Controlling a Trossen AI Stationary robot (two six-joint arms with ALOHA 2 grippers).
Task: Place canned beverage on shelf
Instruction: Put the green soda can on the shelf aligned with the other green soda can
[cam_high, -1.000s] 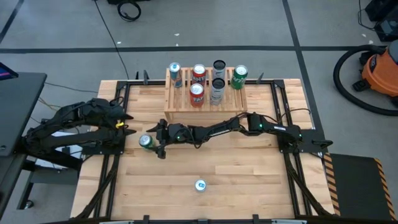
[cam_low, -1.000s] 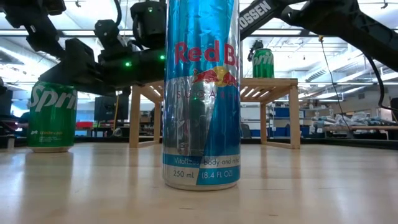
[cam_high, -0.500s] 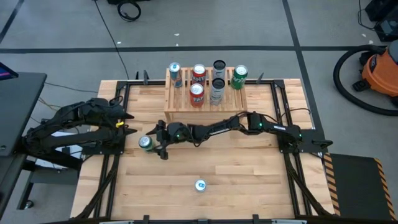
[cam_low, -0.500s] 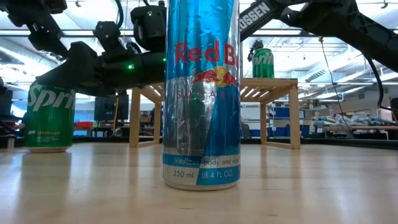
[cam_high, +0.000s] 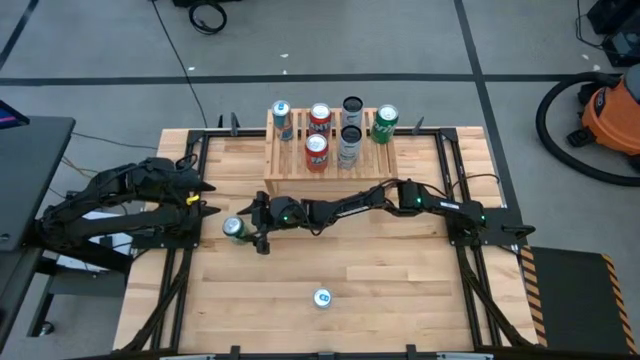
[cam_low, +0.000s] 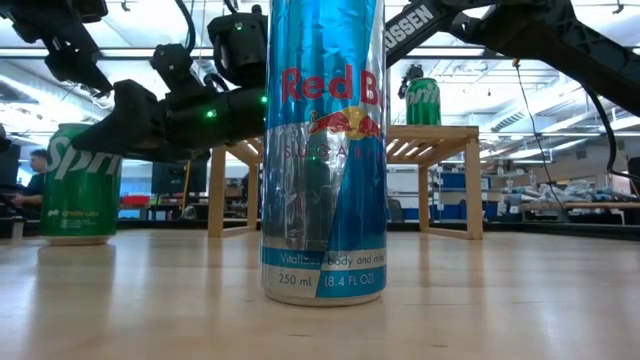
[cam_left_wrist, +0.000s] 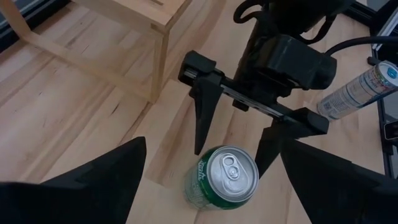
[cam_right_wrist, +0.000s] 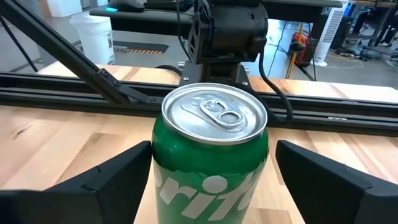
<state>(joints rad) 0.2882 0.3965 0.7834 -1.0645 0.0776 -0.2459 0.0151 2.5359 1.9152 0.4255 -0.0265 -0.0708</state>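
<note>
A: What's on the shelf (cam_high: 325, 160)?

B: At upper centre of the overhead picture, the wooden single-tier rack holds six upright cans: a blue one, two red, two grey or dark, one green (cam_high: 385, 122). That green one reads "Sprite" in the table-level picture.

A: And the can being fetched?

B: A green Sprite can (cam_high: 234, 229) stands on the table at left of centre, off the shelf. The right gripper (cam_high: 252, 227) has its jaws open, one finger on either side of it, not yet pressing on it.

A: Other writing?

B: A tall Red Bull can (cam_low: 323, 150) fills the table-level picture: "250 ml", "8.4 FL OZ".

A: Changes?

B: The right gripper stayed around the can and its jaws narrowed. The left gripper (cam_high: 205, 197) waits open at the left edge, unmoved.
</note>
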